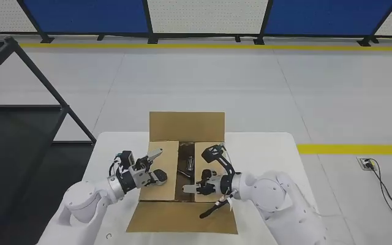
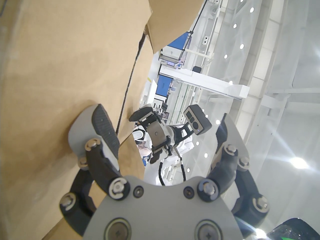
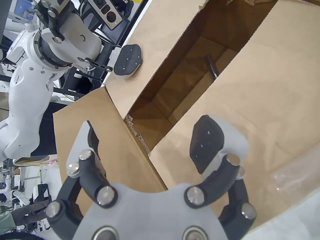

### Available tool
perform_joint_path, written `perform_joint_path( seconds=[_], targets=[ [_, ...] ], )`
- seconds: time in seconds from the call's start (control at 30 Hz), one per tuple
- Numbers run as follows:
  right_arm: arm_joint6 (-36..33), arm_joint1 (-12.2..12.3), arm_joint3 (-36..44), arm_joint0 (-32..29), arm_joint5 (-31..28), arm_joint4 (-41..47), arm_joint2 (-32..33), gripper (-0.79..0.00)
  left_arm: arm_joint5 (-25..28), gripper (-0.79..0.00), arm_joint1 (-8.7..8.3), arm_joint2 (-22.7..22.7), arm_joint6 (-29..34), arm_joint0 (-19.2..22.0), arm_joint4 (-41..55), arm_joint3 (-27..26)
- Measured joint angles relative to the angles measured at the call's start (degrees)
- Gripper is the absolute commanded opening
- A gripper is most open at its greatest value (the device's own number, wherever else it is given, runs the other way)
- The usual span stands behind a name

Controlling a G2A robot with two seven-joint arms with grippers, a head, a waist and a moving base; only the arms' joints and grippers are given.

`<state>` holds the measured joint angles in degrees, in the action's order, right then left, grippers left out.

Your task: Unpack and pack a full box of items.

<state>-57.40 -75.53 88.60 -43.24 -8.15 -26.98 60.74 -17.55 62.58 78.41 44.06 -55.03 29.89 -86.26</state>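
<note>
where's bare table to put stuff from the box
Bare table lies right of the box, out to the far right corner. A narrower strip lies left of the box. It is crowded at the box's middle, where the left claw and right claw are at the inner flaps.

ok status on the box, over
Left tool open, at box's side flap. Right tool open, at the gap. Dark item inside. Flaps partly cover the opening.
</note>
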Motion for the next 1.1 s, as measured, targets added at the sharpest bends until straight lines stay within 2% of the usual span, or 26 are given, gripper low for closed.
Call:
perform_joint_path(
  seconds=[0.3,0.5,1.1],
  targets=[
    [-0.47,0.3,-0.74,-0.03,-0.8,0.66,-0.24,0.0,-1.02,0.0,0.26,-2.69,-1.65,1.59,-1.72,1.77],
    [-0.32,0.36,-1.16,0.39,-1.47,1.7,-0.58,0.0,-0.36,0.0,0.3,-2.93,-1.6,1.67,-1.16,1.48],
    [-3.75,1.83,4.64,-1.37,-7.23,9.19,2.98,0.0,4.48,0.0,-0.77,5.03,0.89,-4.53,5.5,-8.81]
  ],
)
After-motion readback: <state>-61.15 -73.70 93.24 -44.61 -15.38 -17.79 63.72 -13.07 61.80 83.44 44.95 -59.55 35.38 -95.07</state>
